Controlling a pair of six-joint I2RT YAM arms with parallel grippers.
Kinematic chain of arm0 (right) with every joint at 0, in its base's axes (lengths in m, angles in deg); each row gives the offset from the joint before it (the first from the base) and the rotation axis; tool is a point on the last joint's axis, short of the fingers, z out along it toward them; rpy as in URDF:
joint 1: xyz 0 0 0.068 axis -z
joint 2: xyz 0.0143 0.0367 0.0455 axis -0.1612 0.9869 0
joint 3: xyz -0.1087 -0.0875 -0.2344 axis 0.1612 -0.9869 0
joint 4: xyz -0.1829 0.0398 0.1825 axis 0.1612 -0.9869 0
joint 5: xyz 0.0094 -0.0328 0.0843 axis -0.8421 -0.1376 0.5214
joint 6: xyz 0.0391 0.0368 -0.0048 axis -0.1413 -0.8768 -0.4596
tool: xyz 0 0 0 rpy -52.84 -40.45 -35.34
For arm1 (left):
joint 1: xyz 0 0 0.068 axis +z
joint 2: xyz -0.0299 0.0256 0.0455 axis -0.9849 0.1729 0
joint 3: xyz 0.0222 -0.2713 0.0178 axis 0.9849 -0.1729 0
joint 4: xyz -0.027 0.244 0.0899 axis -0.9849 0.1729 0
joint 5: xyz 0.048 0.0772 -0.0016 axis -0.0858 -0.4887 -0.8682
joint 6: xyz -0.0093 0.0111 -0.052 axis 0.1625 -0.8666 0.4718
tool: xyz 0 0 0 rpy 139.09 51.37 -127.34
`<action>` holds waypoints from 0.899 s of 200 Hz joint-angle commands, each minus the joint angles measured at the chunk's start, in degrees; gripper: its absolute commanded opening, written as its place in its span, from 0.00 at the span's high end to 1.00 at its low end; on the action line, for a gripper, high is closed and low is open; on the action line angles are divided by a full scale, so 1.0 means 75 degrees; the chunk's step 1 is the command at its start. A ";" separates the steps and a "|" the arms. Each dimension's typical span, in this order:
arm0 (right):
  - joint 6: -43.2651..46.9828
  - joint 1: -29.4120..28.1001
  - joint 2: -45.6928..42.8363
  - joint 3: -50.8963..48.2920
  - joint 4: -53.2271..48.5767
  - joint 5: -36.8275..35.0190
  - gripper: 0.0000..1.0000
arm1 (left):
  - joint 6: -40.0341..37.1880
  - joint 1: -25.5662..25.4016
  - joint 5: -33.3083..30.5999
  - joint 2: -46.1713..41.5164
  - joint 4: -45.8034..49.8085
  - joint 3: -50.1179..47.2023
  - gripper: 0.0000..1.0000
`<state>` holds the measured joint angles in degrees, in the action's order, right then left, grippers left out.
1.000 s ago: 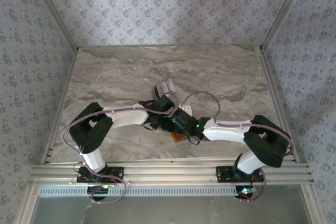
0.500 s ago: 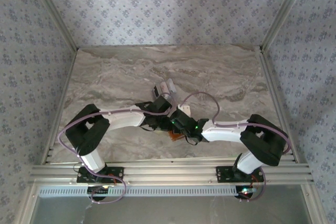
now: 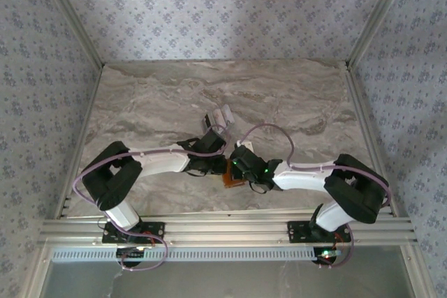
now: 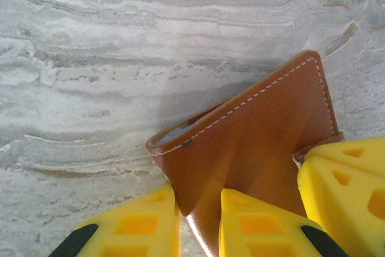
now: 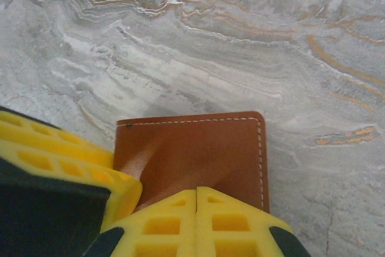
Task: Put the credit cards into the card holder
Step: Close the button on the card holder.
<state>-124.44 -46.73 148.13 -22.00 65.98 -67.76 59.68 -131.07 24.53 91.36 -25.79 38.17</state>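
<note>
The marble tabletop [image 3: 140, 95] is spanned by the left arm [image 3: 157, 158] and the right arm [image 3: 307, 172], which are brought together just toward 6 o'clock of centre, over the holder [image 4: 258, 142]. Since a second ago the left arm has been drawn in, and the left jaws, then spread, are being closed onto the holder's leather edge. The right jaws are kept pressed together on another edge, where the leather is creased. Once the holder is pinched by both, opening it is judged to be next. The cards [image 3: 221, 114] are left untouched at 12 o'clock of it.
</note>
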 commanded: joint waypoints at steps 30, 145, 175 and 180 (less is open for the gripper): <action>0.0273 0.0167 -0.0207 -0.0739 -0.0631 0.1932 1.00 | 0.0018 -0.0064 -0.0372 0.0580 0.0202 -0.0387 0.87; 0.0138 0.0037 0.0103 -0.0889 -0.0468 0.1541 1.00 | 0.0030 -0.0055 -0.0254 0.0696 0.0129 -0.0345 0.89; -0.0017 -0.0165 0.0238 -0.1078 -0.0237 0.1462 1.00 | 0.0039 -0.0018 -0.0243 0.0709 0.0118 -0.0353 0.89; -0.0072 -0.0196 0.0264 -0.1093 -0.0258 0.1440 1.00 | 0.0057 -0.0006 -0.0243 0.0705 0.0118 -0.0359 0.89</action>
<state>-122.76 -45.09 145.77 -26.52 71.62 -61.81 59.71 -131.14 24.53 91.44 -26.66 37.98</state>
